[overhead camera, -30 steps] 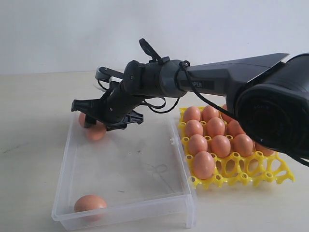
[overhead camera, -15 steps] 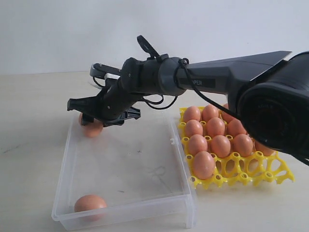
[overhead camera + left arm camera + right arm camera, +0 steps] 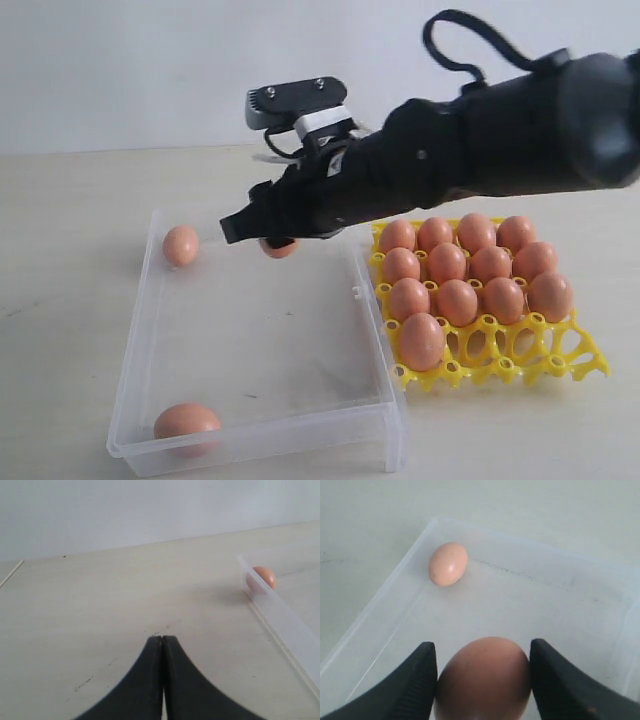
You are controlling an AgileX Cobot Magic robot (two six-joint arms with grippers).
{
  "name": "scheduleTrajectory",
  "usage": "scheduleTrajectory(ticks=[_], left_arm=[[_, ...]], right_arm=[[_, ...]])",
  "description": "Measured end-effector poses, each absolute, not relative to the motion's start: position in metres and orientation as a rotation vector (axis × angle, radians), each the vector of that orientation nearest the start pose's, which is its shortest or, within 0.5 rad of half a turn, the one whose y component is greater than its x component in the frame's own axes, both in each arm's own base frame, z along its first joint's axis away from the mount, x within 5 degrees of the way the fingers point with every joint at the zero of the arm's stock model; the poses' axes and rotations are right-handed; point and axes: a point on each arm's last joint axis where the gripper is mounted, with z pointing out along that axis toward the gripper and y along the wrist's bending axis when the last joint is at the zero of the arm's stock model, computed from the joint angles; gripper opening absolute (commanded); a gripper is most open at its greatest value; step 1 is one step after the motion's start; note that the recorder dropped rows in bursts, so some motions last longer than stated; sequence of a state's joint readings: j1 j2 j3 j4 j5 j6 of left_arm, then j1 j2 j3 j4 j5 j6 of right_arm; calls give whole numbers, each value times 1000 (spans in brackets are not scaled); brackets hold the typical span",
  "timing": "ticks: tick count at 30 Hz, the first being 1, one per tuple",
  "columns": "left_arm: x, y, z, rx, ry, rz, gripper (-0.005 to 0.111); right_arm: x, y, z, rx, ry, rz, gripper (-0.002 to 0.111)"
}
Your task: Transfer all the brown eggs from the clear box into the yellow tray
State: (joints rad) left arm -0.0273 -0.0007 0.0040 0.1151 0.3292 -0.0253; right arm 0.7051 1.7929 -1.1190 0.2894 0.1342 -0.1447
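**Egg aloft in the right jaws, tray across the box wall**

Clasped the carried egg (image 3: 482,685), smooth, matte, orange-brown and oval, between the black fingers of the right gripper (image 3: 481,652), jaws spread wide and pressed to its flanks. Hung it in the air above the far part of the clear box (image 3: 260,435), a shallow, low-walled container of transparent plastic, apparently touching neither floor nor wall.

Found the left gripper (image 3: 162,647) pinched tight on nothing, over the bare pale table (image 3: 100,605) just outside the box's left wall.

Counted two more brown eggs in the box: the far-corner egg (image 3: 180,245) against the left wall and the near-corner egg (image 3: 187,420) at the front left.

Located the yellow tray (image 3: 597,358), a bright plastic lattice of round cups and small pegs, just beside the box's right wall in the exterior view, so to the right of the carried egg and nearer the camera. Counted thirteen tray eggs (image 3: 456,302) seated, with bare cups only in the near row.

Judged the egg's long axis to run roughly along the fingers. Judged the coming move a rightward carry over that wall, then a descent with one end aimed into a bare cup. Reckoned the right arm nearer, and already loaded.
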Motion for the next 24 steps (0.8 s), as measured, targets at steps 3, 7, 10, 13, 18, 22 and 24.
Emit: scheduleTrajectory(ticks=[3, 7, 10, 13, 18, 22, 24], left_arm=[[54, 2, 182, 74, 1813, 74, 0], [54, 2, 182, 74, 1813, 74, 0], [54, 2, 182, 74, 1813, 74, 0], [54, 2, 182, 74, 1813, 74, 0], [54, 2, 182, 74, 1813, 74, 0], [54, 2, 182, 74, 1813, 74, 0], [54, 2, 182, 74, 1813, 74, 0]], right_arm=[[271, 234, 226, -714, 2169, 453, 0], [250, 209, 228, -686, 2164, 442, 0], [241, 188, 224, -630, 2186, 429, 0], [234, 170, 222, -579, 2193, 411, 0], [225, 144, 223, -438, 2160, 398, 0], [210, 123, 218, -338, 2089, 346, 0], [202, 112, 213, -302, 2062, 308, 0]])
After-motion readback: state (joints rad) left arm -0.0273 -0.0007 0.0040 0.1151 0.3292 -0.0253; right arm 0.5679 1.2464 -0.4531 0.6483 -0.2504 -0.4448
